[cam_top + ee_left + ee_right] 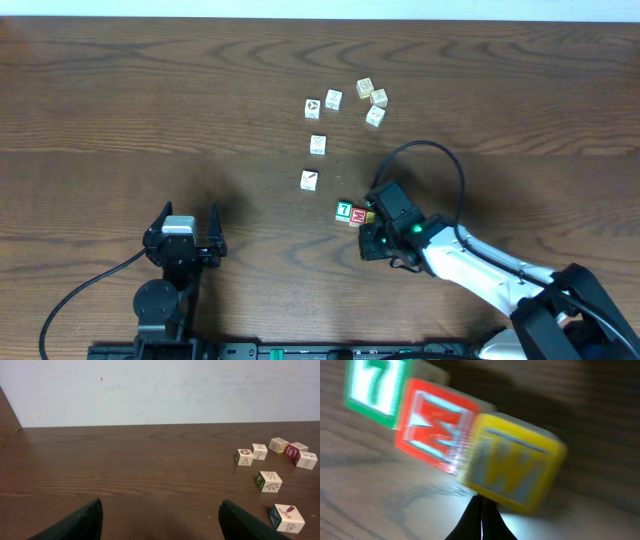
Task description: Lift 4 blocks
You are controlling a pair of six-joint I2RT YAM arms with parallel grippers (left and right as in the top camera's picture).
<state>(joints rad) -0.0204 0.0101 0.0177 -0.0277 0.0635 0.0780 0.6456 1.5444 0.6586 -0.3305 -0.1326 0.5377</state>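
From above I see the right gripper (368,226) low over the table (150,100), jaws clenched and grasping nothing. In its wrist view the two fingertips (481,517) meet in one black point right at the lower edge of the yellow block (512,467); the picture is smeared, so I cannot tell whether they touch it. The yellow block sits at one end of a tight row, with the red block (437,430) showing a pale M in the middle and the green block (375,390) showing a 7 at the far end. All three rest on the wood, each pressed against its neighbour. The white block with the dark diagonal mark (309,180) lies apart from them, a little further up the table, alone on the wood. Beyond it six other pale cubes (365,90) are scattered in a loose arc. The left gripper (185,238) hangs well away on the other side, jaws spread wide and released; its own camera shows bare wood between its fingers (75,522).
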